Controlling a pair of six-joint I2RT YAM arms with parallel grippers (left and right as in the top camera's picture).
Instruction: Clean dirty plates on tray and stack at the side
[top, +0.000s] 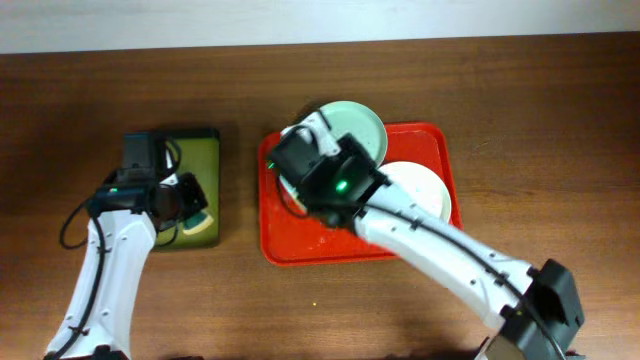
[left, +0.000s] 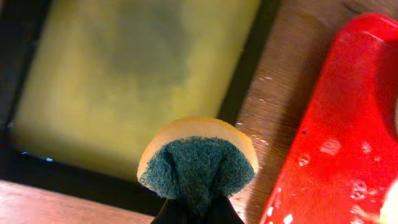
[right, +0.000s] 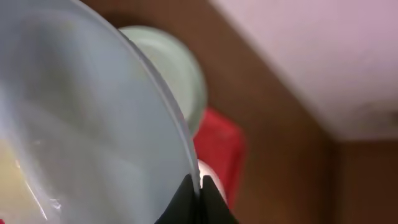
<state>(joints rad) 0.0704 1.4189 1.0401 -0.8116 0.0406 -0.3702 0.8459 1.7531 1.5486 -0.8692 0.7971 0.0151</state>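
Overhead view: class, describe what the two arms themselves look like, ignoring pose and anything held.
Both the left arm and right arm have smooth white tubular links joined by boxy black housings. Each wrist shows a small green light. A thin black cable loops beside the left arm.

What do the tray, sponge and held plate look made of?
The tray looks like glossy red plastic: droplets bead, highlights shine. The sponge is yellow foam with a fuzzy green scouring face. The plate is smooth, pale, thin-rimmed: likely plastic, ceramic not excluded.
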